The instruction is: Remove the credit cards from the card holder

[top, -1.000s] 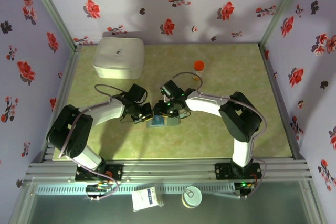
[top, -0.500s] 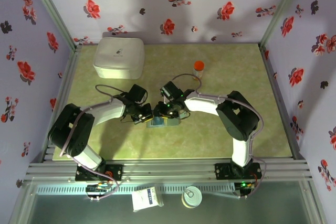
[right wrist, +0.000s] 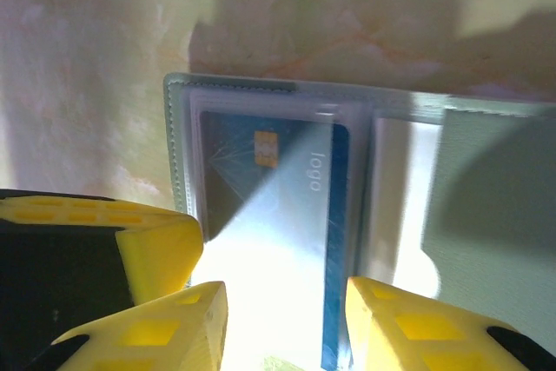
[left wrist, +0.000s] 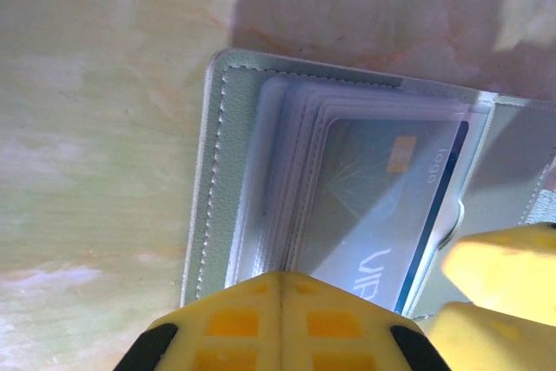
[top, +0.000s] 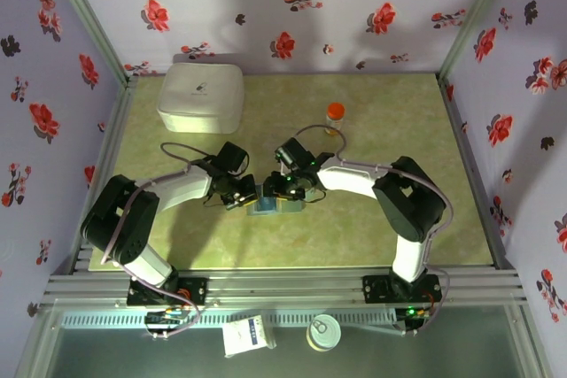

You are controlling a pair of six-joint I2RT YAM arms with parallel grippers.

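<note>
- Marbled yellow-green table (top: 381, 130) fills the floor of a booth whose walls (top: 354, 6) are lilac wallpaper with red and dark flowers.
- Metal rails (top: 283, 285) run along the near edge, where both arm bases are bolted.
- On the grey ledge in front of the rails lie a small white packet (top: 248, 335) and a round tin (top: 323, 334).
- A large white box (top: 201, 95) sits closed in the far left corner of the table, so its contents are hidden.
- A small orange-capped bottle (top: 335, 116) stands upright, far of centre, well apart from the box.
- The card holder (top: 273, 204) lies open and flat at the table's centre, between the two grippers.
- In its left panel is a stack of clear sleeves (left wrist: 278, 171), and the blue credit card (right wrist: 287, 188) sits inside them, chip and lettering facing up.
- The left gripper (top: 249, 194) has its yellow fingers pressed together with no gap, at the near edge of the holder's left panel.
- The right gripper (top: 285, 190) has its fingers part-way apart, one on each side of the blue card's near end; I cannot tell whether they touch it.
</note>
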